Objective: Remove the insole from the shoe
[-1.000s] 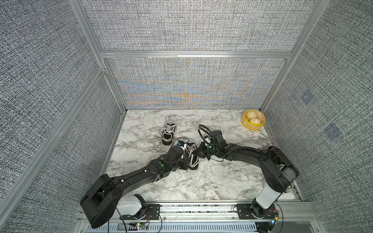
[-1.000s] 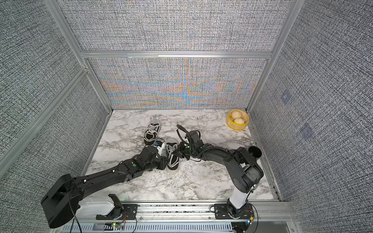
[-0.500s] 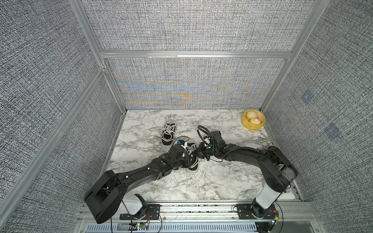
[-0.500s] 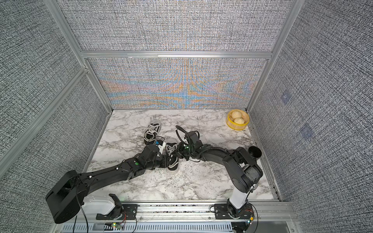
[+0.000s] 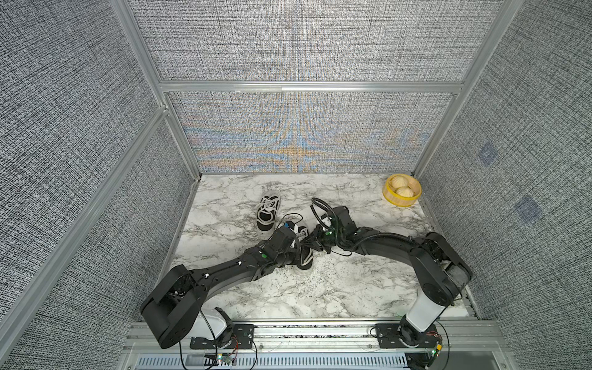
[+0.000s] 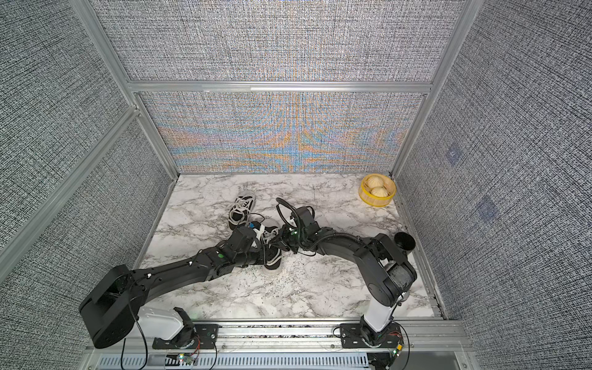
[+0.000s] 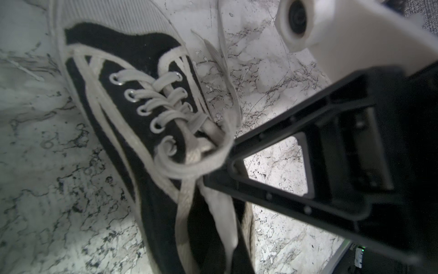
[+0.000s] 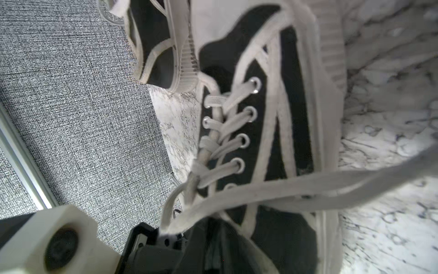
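Left gripper (image 8: 166,233): fingers just pressed together on a shoelace (image 8: 284,187) (not the insole);
Right gripper (image 5: 314,238): cannot tell finger spread;
Sneaker (image 8: 291,132): insole apparently still inside

Bright, even light, soft shadows; moiré shimmers on the back wall (image 5: 294,134). My wrist views blur close up: laces (image 8: 308,187) smeared, worktop (image 7: 272,166) glaring.

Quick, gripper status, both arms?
Left gripper: shut, at the opening of the black sneaker; held thing cannot be told.
Right gripper: at the laces; open or shut cannot be told.
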Controlling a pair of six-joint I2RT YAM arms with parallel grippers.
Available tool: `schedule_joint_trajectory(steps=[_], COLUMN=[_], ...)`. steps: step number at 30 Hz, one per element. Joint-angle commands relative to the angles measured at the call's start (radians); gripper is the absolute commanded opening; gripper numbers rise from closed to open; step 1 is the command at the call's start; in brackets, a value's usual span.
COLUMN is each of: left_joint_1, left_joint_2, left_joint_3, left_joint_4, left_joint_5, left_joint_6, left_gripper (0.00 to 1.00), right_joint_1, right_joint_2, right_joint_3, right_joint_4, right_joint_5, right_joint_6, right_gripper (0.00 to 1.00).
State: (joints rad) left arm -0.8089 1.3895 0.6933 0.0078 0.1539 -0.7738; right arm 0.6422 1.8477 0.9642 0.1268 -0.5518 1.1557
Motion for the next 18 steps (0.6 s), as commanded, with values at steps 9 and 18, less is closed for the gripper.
schedule_joint_trajectory(steps=[9, 18], left_joint_1=[0.019, 0.022], left_joint_2=[0.061, 0.108], left_joint_3=[0.000, 0.004], left_joint_4=[0.166, 0.217], left_joint_5=[0.071, 0.090], left_joint_6=[-0.208, -0.309], left_gripper=[0.01, 0.01], right_joint_1=[0.047, 0.309], right_joint_2=[-0.365, -0.583], right_joint_3=[-0.172, -0.577], right_joint_4=[-0.130, 0.222], right_joint_5=[0.337, 0.710], right_joint_6=[-0.411, -0.718], right_gripper=[0.76, 0.82])
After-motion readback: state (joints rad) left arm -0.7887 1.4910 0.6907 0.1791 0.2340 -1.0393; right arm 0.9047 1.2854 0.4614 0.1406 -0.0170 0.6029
